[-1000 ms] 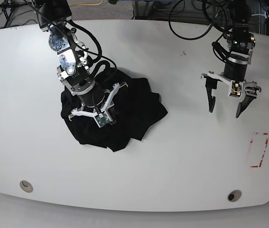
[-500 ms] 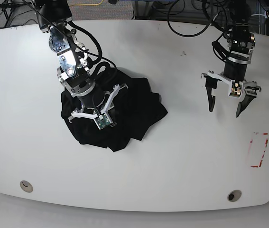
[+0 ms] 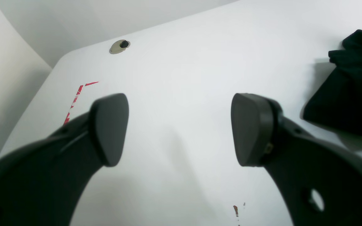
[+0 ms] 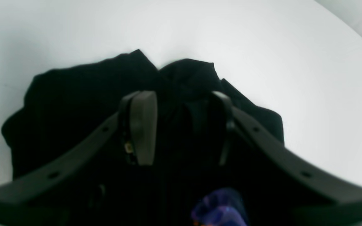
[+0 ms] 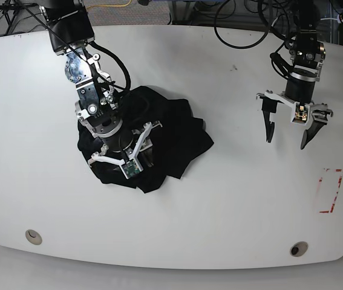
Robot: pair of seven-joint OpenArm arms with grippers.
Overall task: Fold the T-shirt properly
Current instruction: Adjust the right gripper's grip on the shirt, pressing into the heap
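Observation:
The black T-shirt lies crumpled in a heap on the white table, left of centre. My right gripper is well above the heap's front left part. In the right wrist view its fingers stand partly apart with black fabric between and under them, so the right gripper is open. A purple bit of the printed graphic shows at the bottom edge. My left gripper hangs open and empty above bare table, far right of the shirt. In the left wrist view the left gripper sees the shirt's edge at the right.
A red tape rectangle marks the table at the right, and it also shows in the left wrist view. Two round holes sit near the front edge. Cables hang beyond the back edge.
My right gripper has moved toward the table's front edge over the shirt, and the fabric under it has not shifted. The left arm has not moved.

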